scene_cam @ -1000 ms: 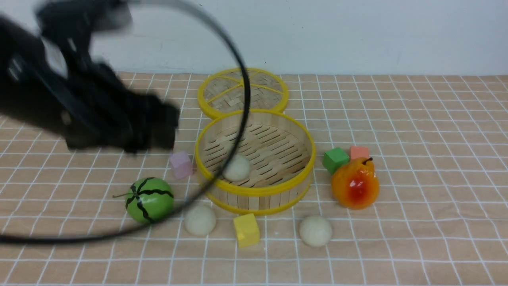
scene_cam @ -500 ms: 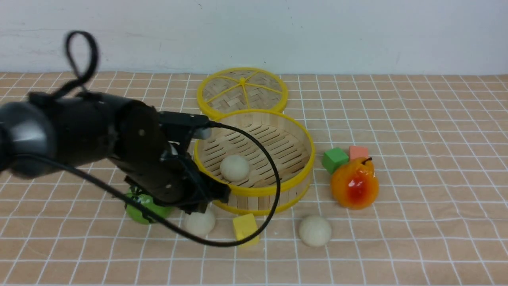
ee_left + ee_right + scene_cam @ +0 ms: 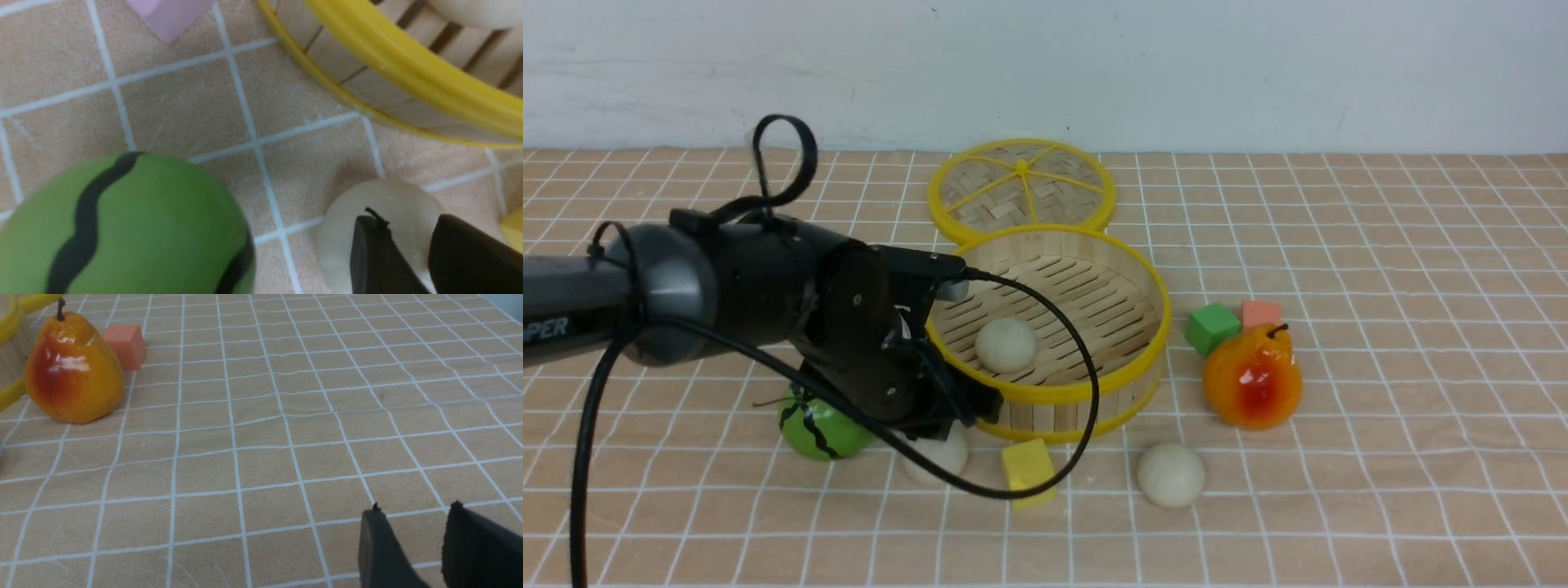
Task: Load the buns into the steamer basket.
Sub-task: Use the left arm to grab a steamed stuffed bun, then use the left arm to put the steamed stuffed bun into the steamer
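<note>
**Left gripper down on a bun beside the steamer basket**

The left gripper [image 3: 405, 222] was lowered onto the near-left bun [image 3: 941, 459], which lay on the checked cloth [image 3: 1380, 408] just outside the front wall of the steamer basket [image 3: 1045, 415]. In the left wrist view its two black fingers [image 3: 376, 253] stood over the bun, with cream surface showing in the narrow gap between them. Whether they pinched the bun or only rested against it could not be told.

The watermelon ball [image 3: 817, 433] sat just beside this bun on the robot's left, and a yellow block [image 3: 1027, 469] on its right. A pink block [image 3: 171, 16] lay close to the basket's outer wall.

The second bun [image 3: 1006, 345] lay inside the basket on the slatted floor, toward the front left. The third bun [image 3: 1170, 474] sat on the cloth in front of the basket, to the right of the yellow block.

The woven lid [image 3: 1021, 184] lay flat behind the basket, touching its far rim. To the right stood the pear [image 3: 1252, 377], with a green block [image 3: 1213, 327] and a salmon block [image 3: 1262, 313] just behind it.

The right gripper [image 3: 416, 507] hung over bare cloth, well away from the pear, its fingers apart and holding nothing.
</note>
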